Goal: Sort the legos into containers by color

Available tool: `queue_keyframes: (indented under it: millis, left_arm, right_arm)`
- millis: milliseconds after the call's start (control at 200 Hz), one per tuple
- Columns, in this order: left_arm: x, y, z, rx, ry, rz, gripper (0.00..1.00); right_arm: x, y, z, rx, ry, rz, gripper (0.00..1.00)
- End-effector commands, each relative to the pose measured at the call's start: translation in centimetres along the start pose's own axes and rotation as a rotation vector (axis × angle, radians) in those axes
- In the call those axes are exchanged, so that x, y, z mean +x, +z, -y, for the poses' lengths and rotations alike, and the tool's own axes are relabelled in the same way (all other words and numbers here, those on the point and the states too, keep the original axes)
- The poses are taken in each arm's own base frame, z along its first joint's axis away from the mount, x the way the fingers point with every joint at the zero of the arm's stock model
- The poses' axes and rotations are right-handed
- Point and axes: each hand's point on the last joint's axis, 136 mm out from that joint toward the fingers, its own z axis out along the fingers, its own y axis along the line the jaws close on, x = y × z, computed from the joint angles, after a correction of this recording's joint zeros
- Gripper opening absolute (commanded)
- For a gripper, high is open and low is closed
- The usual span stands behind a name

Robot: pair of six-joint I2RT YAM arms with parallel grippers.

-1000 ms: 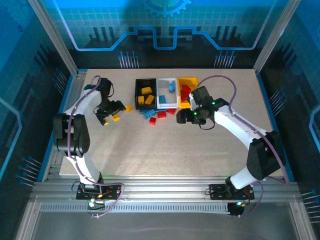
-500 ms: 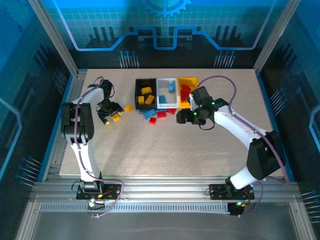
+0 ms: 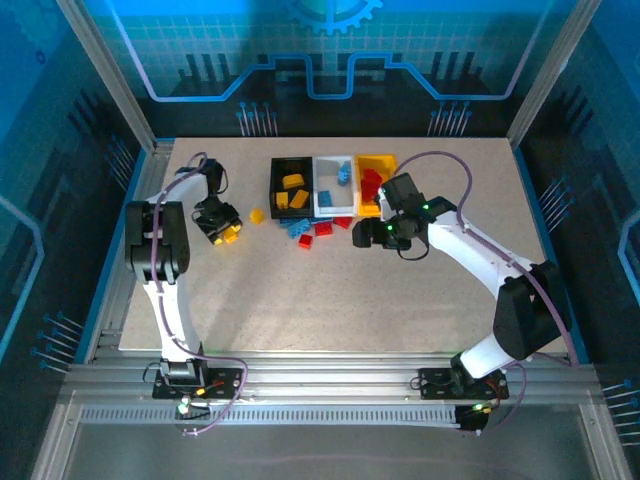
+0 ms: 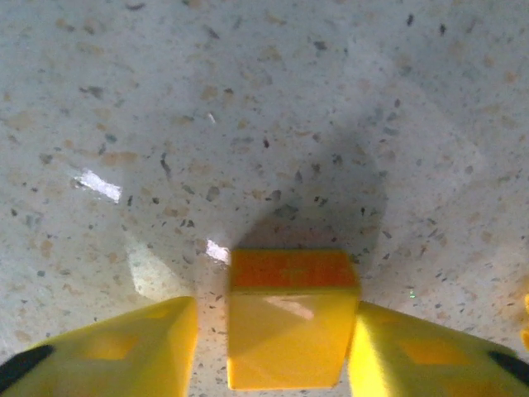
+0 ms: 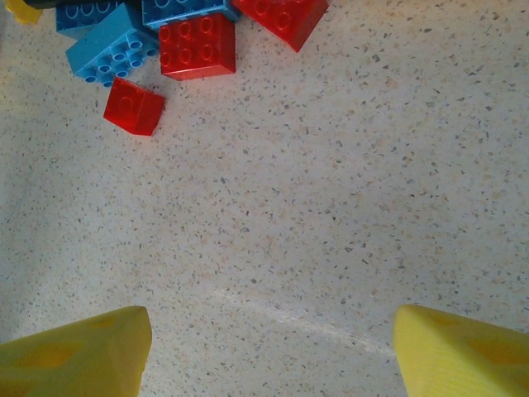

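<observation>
A yellow lego (image 4: 289, 327) lies on the table between the fingers of my left gripper (image 4: 273, 339). The right finger (image 4: 413, 351) touches it and a narrow gap shows beside the left finger (image 4: 124, 347), so the gripper is open. From above, that gripper (image 3: 222, 228) is left of the black bin (image 3: 291, 187), white bin (image 3: 335, 186) and yellow-orange bin (image 3: 373, 180). My right gripper (image 3: 366, 235) is wide open over bare table. Ahead of it lie red legos (image 5: 197, 45) and blue legos (image 5: 111, 51).
Another yellow lego (image 3: 256, 214) lies alone between the left gripper and the black bin. A small red brick (image 5: 134, 106) sits nearest the right gripper. The table (image 3: 330, 300) is bounded by metal frame rails.
The left arm's upper links swung inward while its gripper came down around the yellow lego, shifting slightly. The right arm has not moved.
</observation>
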Motion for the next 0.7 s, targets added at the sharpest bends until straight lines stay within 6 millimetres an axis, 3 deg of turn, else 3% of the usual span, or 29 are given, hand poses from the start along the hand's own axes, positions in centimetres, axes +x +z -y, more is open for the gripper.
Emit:
queue_keyframes:
  millis: [0,160,375,480,605,695]
  left_arm:
    - [0.4,0.6,-0.2,0.003,0.005,-0.027,0.42]
    - [0.6,0.4,-0.4,0.004,0.016,-0.029,0.30]
    - [0.9,-2.4,0.9,0.089,0.015,-0.004,0.29]
    - [1.0,-5.7,3.9,0.244,0.014,0.032,0.29]
    - [1.2,-10.0,9.8,0.449,0.089,0.085,0.31]
    - [2.0,-11.6,14.2,0.491,0.182,0.088,0.33]
  right_arm:
    - [-0.3,-0.3,-0.9,-0.009,-0.009,0.010,0.78]
    - [-0.1,-0.5,-0.9,-0.008,-0.013,0.012,0.78]
    - [0.2,-0.6,-0.7,-0.002,-0.022,0.013,0.78]
    - [0.4,-0.7,-0.5,0.004,-0.027,0.013,0.78]
    - [0.6,-0.9,-0.2,0.007,-0.021,0.014,0.78]
    - [0.7,-1.1,0.0,0.010,-0.018,0.020,0.78]
